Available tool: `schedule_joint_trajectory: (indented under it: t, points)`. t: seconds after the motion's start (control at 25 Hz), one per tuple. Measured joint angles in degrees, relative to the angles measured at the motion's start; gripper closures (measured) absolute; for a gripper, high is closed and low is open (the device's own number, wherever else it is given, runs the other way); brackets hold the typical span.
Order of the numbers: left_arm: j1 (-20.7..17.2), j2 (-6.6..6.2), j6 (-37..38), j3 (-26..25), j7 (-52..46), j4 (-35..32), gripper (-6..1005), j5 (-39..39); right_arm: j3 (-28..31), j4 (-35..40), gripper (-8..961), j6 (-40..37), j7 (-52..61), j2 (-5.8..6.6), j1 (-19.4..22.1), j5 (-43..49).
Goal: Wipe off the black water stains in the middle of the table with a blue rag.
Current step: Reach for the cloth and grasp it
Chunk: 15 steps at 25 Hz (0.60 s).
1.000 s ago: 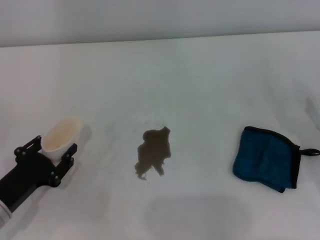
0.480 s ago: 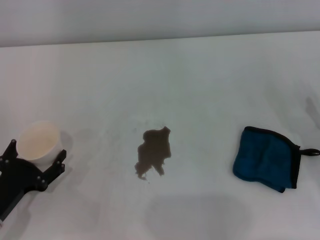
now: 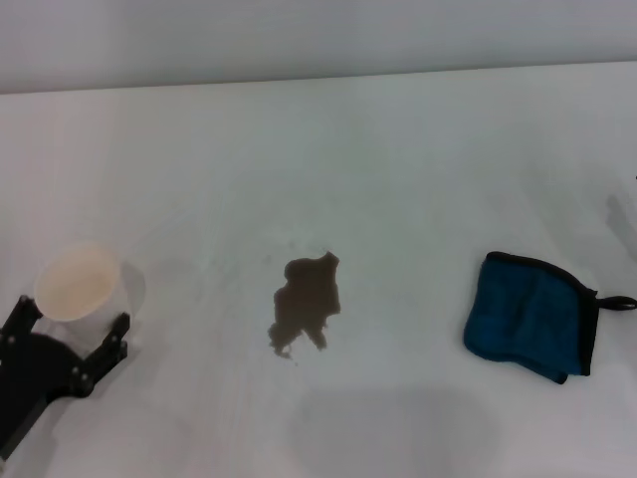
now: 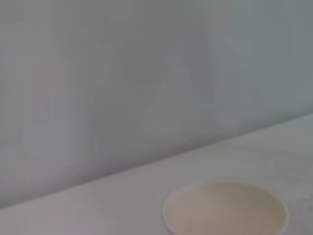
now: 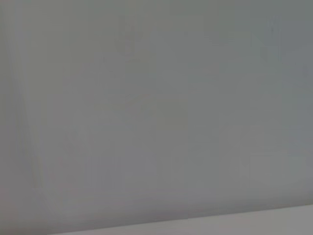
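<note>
Right of the black water stains (image 3: 307, 304), the blue rag (image 3: 528, 316) lies loop-corner rightward.

Wall: a plain pale grey wall (image 3: 299, 35) runs along the far side, bare and even in tone.
Wall, wrist views: the same flat grey surface fills nearly all of the right wrist view (image 5: 156, 98) and most of the left wrist view (image 4: 122, 73).
Furniture: one broad white surface meets the wall in a straight, slightly slanted line.
Light: soft and diffuse, with faint blurred shadows on the near part of the white surface.
Floor and windows: out of view.
</note>
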<state>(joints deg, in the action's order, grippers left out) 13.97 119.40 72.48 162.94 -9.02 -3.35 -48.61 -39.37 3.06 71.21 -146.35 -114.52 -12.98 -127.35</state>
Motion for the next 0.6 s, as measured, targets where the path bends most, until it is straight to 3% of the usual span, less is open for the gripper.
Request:
schedule_joint_trajectory:
  t: [0.36, 0.6]
  points:
    - [-5.5, -0.02, 2.2, -0.07, -0.41, -0.17, 115, -0.98, -0.01, 1.78, 114, 1.33, 0.28, 0.06, 1.16, 0.01]
    - [-9.91, -0.21, 10.38, -0.09, -0.54, -0.11, 116, -8.85, -0.33, 7.28, 114, 2.61, 10.1, 0.22, 3.26, 0.49]
